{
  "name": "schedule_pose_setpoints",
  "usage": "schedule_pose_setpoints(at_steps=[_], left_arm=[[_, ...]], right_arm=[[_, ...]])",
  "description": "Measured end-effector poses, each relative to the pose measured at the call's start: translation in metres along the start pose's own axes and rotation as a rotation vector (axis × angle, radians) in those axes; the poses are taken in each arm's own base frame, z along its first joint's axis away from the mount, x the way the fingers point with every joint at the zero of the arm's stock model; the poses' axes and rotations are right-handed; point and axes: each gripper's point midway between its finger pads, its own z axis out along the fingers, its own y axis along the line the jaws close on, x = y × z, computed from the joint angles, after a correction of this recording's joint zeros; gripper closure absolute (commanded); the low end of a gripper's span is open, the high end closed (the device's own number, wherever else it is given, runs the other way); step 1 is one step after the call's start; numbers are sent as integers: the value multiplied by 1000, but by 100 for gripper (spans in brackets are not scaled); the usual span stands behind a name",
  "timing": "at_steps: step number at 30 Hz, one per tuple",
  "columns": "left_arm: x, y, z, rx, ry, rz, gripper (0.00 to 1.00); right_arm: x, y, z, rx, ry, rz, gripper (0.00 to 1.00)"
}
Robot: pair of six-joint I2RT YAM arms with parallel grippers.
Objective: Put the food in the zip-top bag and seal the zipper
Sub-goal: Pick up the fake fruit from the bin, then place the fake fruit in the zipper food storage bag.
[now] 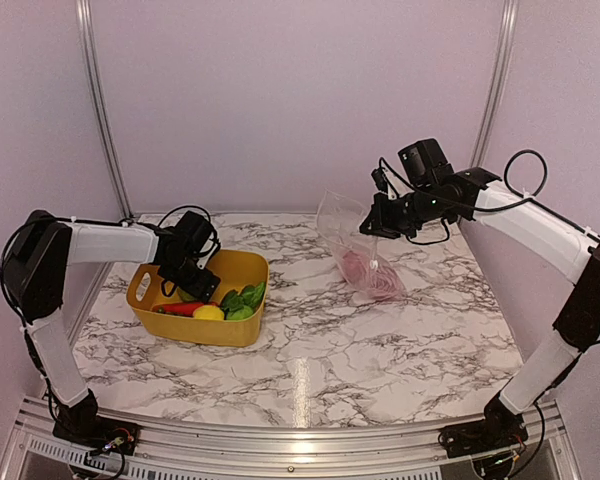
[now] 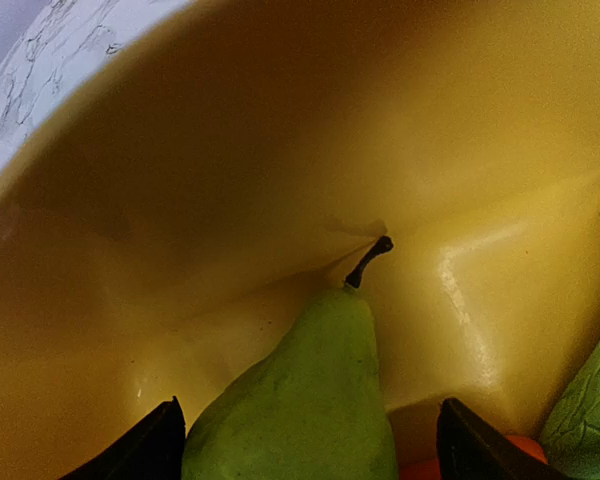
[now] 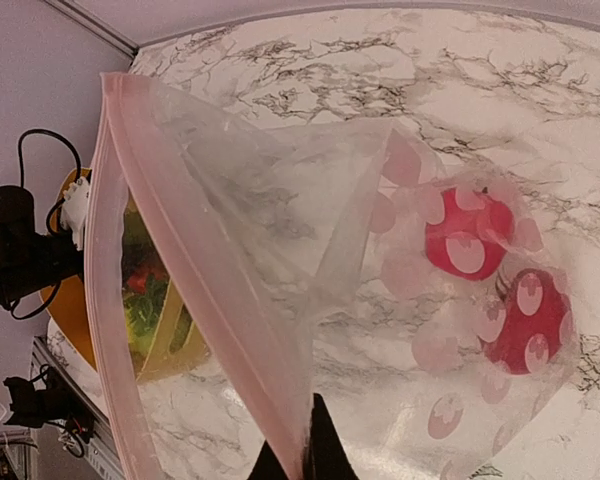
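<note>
The left gripper (image 2: 313,445) is down inside the basket (image 2: 280,150), its jaws spread wide either side of the pear (image 2: 300,400). One finger is just beside the fruit and the other stands apart from it, so nothing is gripped. The pear's stem points into a corner of the basket, and the yellow walls rise close ahead and to both sides, leaving room only upward. In the top view a red pepper (image 1: 180,309), a lemon (image 1: 208,313) and leaves (image 1: 243,300) lie against the basket's near wall, just beside the left gripper (image 1: 192,284). Across the counter (image 1: 380,340), well apart from the basket (image 1: 205,327), the right gripper (image 3: 302,462) is closed on the bag (image 3: 310,250), pinching its mouth edge at the zipper (image 3: 115,300). It holds that edge up while the bag's lower end rests on the counter. The mouth gapes toward the basket, with the pink strip running along its rim. Two red pieces (image 3: 467,240) lie at the bottom of the bag. Bare marble lies between basket and bag (image 1: 352,245), and the right gripper (image 1: 372,226) hangs above the bag.
</note>
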Motion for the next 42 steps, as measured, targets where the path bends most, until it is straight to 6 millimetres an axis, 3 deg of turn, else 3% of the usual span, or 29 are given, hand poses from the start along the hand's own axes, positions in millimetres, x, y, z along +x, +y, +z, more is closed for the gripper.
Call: schedule_pose_setpoints(at_steps=[6,13,21,25,28,31,36,42], left_arm=[[14,-10,-6,-5,42,19,13],[23,-9,-9,-25,85,-6,30],[12,-2,-30,-42,87,-64,39],[-9,4,-62,-33,-3,-140,40],[-38,5,-107,4,-148,-216,41],[-59,-4,-138,67,-258,-266,42],[-98,-29,-187,228,-434,-359,43],[-138,-80,-237,465,-590,-391,44]], right_arm=[[0,0,2,-3,4,1,98],[0,0,3,-10,7,2,98],[1,0,3,-10,8,1,98],[1,-1,2,-4,10,-4,98],[-1,0,0,-2,7,-12,98],[-4,2,-4,0,1,-19,98],[-10,6,-10,1,-8,-34,98],[-20,11,-12,-3,-21,-51,100]])
